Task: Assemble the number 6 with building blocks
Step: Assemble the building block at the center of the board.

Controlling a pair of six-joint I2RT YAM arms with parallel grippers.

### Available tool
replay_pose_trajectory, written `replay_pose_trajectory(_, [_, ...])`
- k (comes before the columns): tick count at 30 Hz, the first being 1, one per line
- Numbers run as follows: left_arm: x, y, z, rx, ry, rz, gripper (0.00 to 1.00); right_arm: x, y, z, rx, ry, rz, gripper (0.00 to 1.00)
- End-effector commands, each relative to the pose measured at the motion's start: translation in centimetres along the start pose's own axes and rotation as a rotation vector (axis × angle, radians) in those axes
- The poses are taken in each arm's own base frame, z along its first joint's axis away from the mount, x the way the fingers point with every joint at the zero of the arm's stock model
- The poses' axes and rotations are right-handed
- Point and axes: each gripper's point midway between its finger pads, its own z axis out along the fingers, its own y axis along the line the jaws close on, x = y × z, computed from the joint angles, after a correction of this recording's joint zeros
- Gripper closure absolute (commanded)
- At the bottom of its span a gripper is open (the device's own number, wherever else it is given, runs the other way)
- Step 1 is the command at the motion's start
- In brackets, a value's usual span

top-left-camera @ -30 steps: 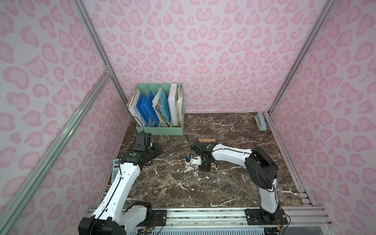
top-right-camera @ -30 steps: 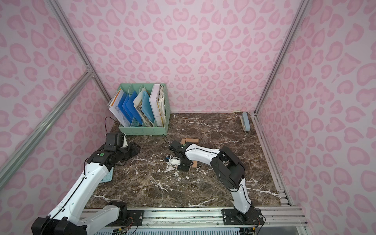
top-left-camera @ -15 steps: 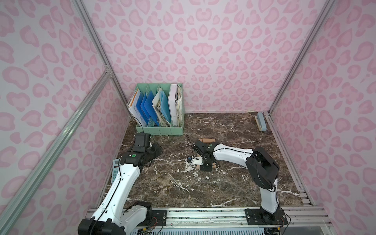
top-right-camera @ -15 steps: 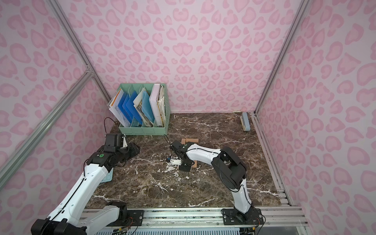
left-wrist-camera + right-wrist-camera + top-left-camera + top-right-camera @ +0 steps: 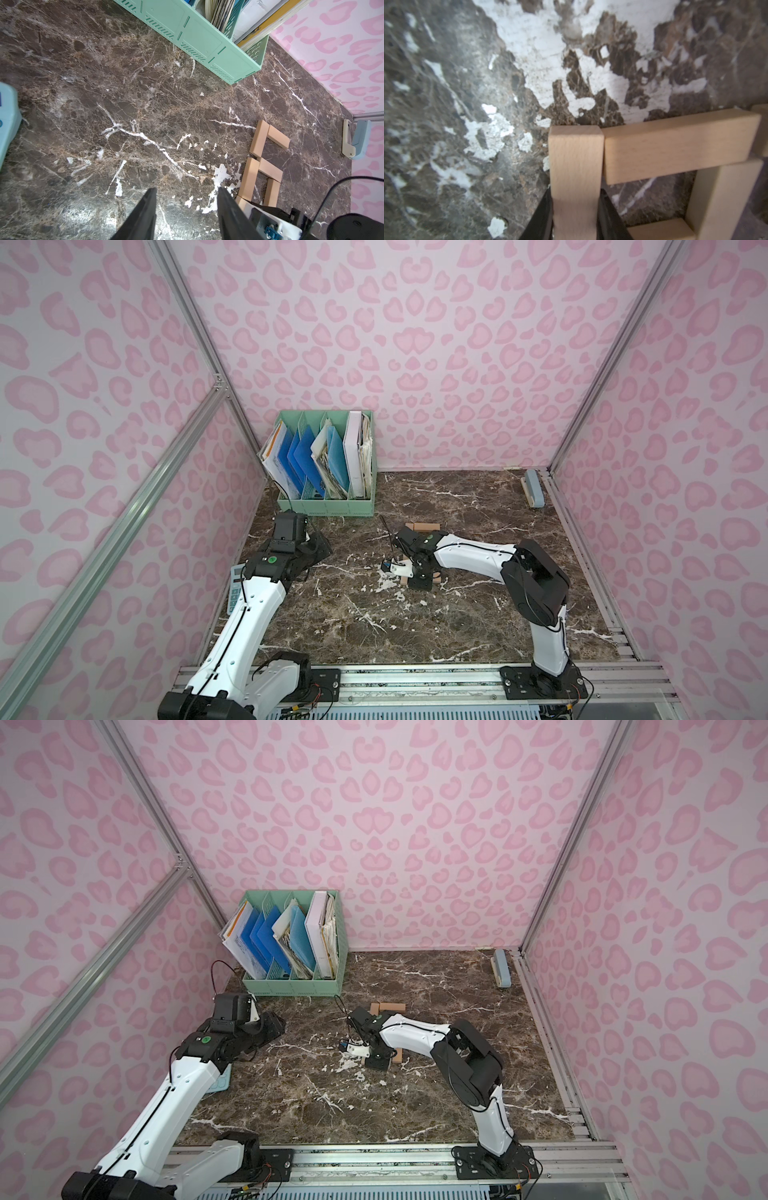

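still, right gripper (image 5: pixel 575 209) grips block (image 5: pixel 576 158).

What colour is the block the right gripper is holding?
Light-tan plain wood; the block shows best in the right wrist view.

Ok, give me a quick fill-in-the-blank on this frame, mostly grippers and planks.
1. The right gripper grips one tan plank; the left gripper, with its jaws apart, grips ____.
2. The tan plank lies at a ____ angle to the neighbouring plank.
3. At the back, the folders stand in a ____ file rack.

Missing words: nothing; right; green.
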Motion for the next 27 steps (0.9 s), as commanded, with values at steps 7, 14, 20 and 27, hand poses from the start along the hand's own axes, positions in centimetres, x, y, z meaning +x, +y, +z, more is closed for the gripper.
replay_pose_trajectory(7, [-0.19, 0.02, -0.09, -0.004, -0.007, -0.002, 0.49, 0.48, -1.16, 0.34, 0.053, 0.028, -0.008, 0.77])
replay_pose_trajectory(14, [-0.2, 0.1, -0.14, -0.004, -0.008, -0.004, 0.49, 0.41, -1.69, 0.35, 0.068, 0.032, -0.004, 0.77])
replay_pose_trajectory(20, [-0.16, 0.09, -0.15, -0.004, -0.007, -0.004, 0.49, 0.58, -1.42, 0.29, 0.057, 0.034, -0.004, 0.77])
replay_pose_trajectory(27, [-0.06, 0.14, -0.07, -0.003, -0.004, -0.005, 0.49, 0.99, -1.19, 0.06, 0.051, 0.034, -0.007, 0.68])
